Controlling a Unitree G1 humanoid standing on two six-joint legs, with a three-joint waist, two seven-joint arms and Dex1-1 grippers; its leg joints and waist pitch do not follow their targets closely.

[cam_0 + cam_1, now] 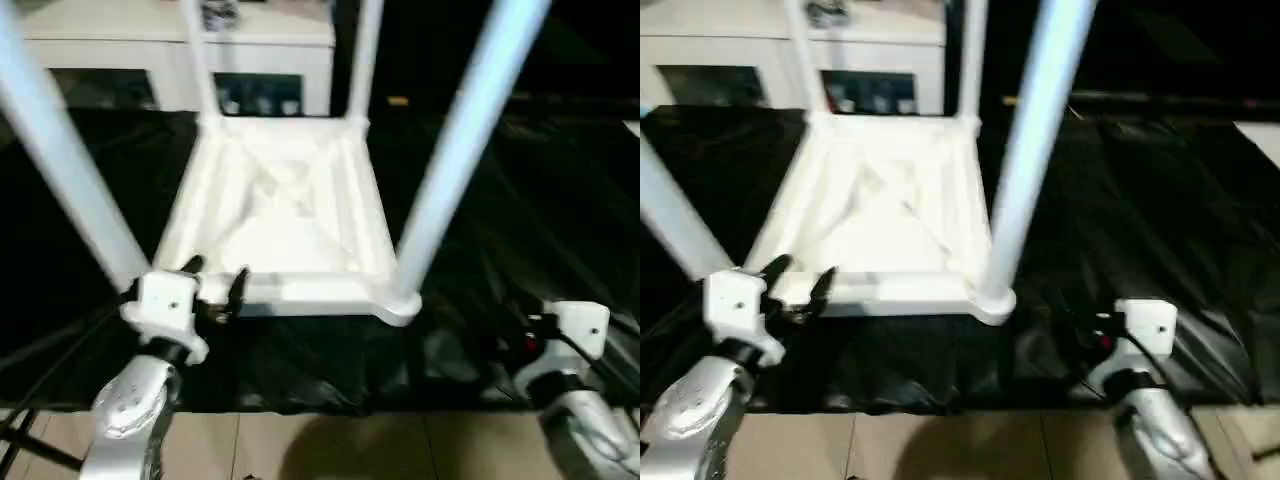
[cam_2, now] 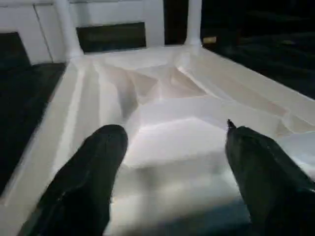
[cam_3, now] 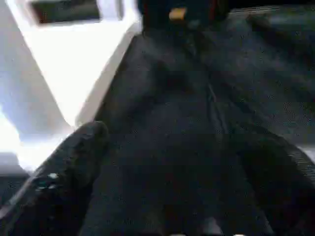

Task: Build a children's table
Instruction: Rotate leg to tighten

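The white children's table [image 1: 285,215] lies upside down on a black cloth, ribbed underside up. All four legs stand in the corner sockets: near left leg [image 1: 62,155], near right leg [image 1: 462,140], and two far legs [image 1: 365,55]. My left gripper [image 1: 215,280] is open at the table's near rim beside the near left leg. In the left wrist view its fingers [image 2: 93,167] straddle the rim. My right gripper [image 3: 182,147] is open over bare black cloth, to the right of the near right leg, holding nothing. The right wrist [image 1: 575,330] shows in the head view.
A white cabinet with glass doors [image 1: 150,55] stands behind the table. The black cloth [image 1: 540,200] covers the work surface, wrinkled near the front. Tan floor tiles [image 1: 330,445] show below its front edge. A small yellow object [image 1: 398,100] lies at the back.
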